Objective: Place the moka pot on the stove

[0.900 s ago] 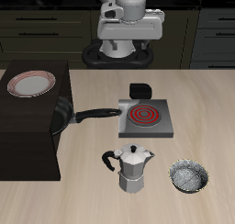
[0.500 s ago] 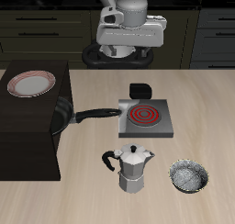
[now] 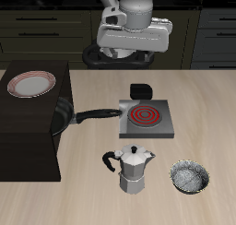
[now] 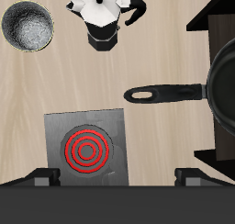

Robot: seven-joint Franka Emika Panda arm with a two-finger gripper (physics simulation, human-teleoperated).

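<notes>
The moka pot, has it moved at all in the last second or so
No. The moka pot stands at the same spot near the table's front edge, in front of the stove and beside the crinkled bowl, as before.

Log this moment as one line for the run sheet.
gripper: high at table's back, holding nothing | moka pot: upright near front edge, untouched | stove: coil bare | frying pan: handle beside stove | step: approach pending
</notes>
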